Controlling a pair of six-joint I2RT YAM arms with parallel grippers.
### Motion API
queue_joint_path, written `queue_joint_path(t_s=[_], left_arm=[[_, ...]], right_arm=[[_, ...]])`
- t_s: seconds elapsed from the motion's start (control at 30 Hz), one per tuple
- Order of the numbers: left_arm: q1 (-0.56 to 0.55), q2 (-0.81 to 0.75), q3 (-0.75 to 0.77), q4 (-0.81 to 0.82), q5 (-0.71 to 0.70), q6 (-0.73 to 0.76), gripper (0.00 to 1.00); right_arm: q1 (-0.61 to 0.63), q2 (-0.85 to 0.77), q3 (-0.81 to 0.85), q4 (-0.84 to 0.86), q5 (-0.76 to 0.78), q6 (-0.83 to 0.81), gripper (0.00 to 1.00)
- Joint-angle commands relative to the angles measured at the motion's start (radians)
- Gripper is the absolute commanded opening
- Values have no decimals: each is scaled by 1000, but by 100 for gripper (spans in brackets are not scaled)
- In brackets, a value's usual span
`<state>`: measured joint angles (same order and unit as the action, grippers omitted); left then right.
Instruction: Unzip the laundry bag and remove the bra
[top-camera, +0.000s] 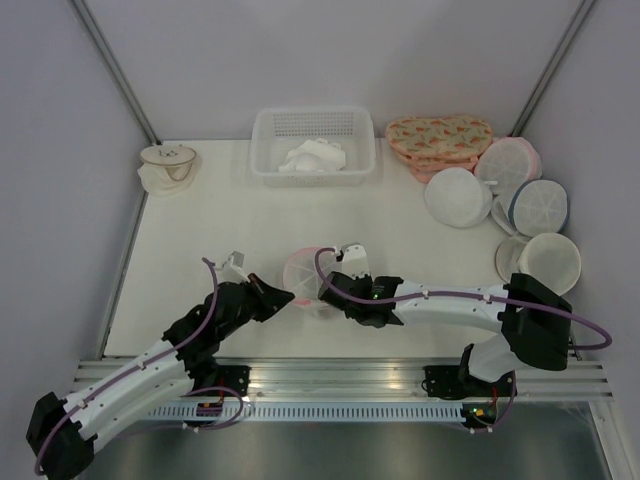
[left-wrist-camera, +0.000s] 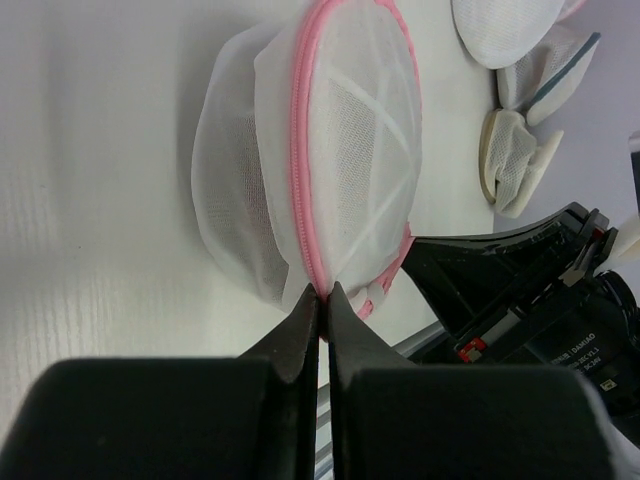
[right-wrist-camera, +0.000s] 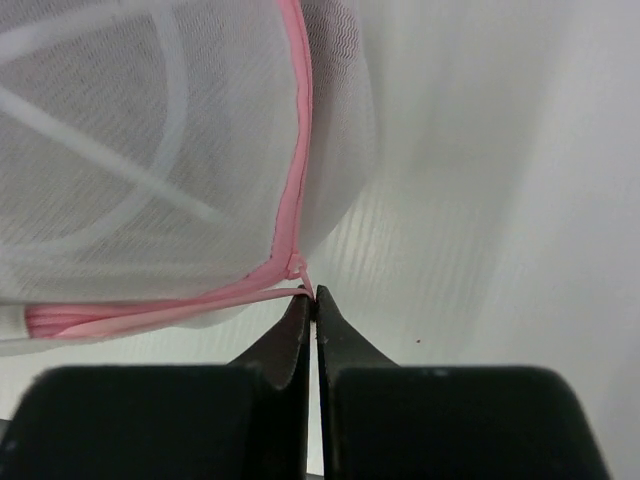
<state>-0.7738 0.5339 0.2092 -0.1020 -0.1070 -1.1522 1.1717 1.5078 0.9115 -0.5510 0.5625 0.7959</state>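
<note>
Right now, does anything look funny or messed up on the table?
Mostly the laundry bag: it's tipped up on its edge, with the left gripper and the right gripper each pinching at its pink rim. The other round bags lie in a jumbled, overlapping heap at the far right.

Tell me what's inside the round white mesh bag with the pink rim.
Through the round white mesh bag with the pink zip rim, only white crossing ribs show. Nothing dark or coloured shows inside; the hazy layered mesh covers anything else.
</note>
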Motion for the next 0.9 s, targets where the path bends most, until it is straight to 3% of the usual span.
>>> queue_joint_path(t_s=[0.0, 0.17, 0.3, 0.53, 0.63, 0.67, 0.73, 0.77, 0.87], left_arm=[[22, -9, 70, -94, -106, 144, 2], [41, 31, 113, -74, -129, 265, 2], [86, 136, 127, 65, -112, 335, 2], [254, 509, 222, 373, 157, 382, 2], [260, 615, 277, 464, 251, 375, 4], [260, 629, 286, 488, 271, 368, 22], [258, 637, 300, 496, 321, 347, 44], [258, 630, 299, 483, 331, 336, 63], [252, 589, 291, 382, 326, 307, 75]], right_arm=[[-26, -18, -14, -256, 162, 9, 0], [-24, -60, -37, -196, 65, -59, 0], [-24, -193, -98, -51, -122, -152, 0], [-24, -319, -169, 86, -343, -196, 0], [-24, -307, -186, 123, -377, -185, 0], [-24, -285, -187, 141, -386, -179, 0], [-23, -259, -192, 161, -398, -172, 0], [-24, -233, -192, 169, -406, -167, 0], [-23, -189, -192, 212, -421, -159, 0]])
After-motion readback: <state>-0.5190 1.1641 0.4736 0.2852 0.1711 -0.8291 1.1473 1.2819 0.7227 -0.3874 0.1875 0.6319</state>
